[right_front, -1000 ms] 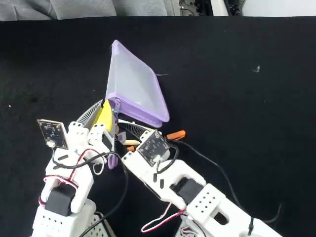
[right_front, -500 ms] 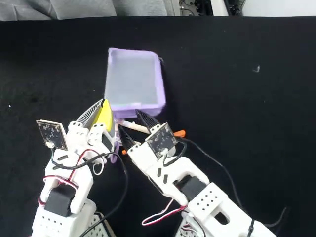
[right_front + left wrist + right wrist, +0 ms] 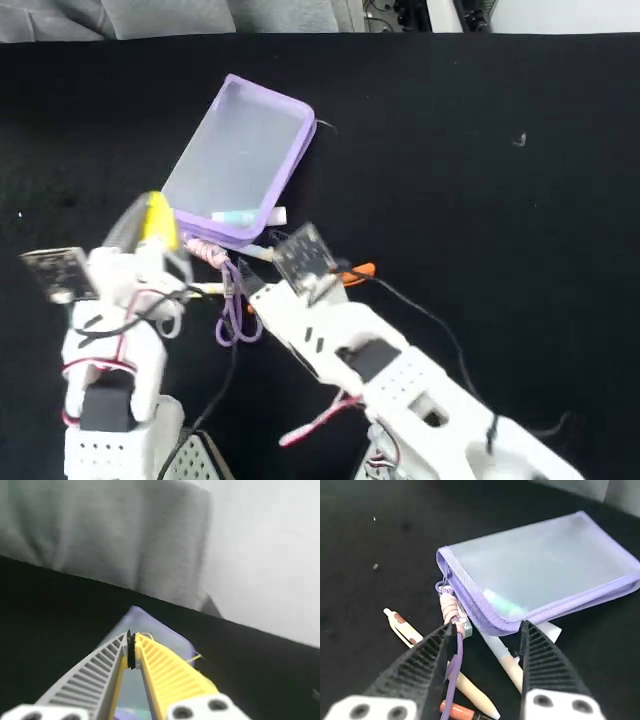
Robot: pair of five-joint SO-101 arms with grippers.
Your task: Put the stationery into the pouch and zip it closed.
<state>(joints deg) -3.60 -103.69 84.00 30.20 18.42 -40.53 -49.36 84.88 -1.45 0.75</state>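
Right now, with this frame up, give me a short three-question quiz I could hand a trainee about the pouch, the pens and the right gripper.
1. True or false: the pouch stands upright on the table.
2. The right gripper is: A) open, B) shut on a pen, C) shut on the pouch.
3. Does the cream pen lie inside or outside the pouch?

Key: 1 false, it lies flat. 2 A. 3 outside, on the table beside the pouch.
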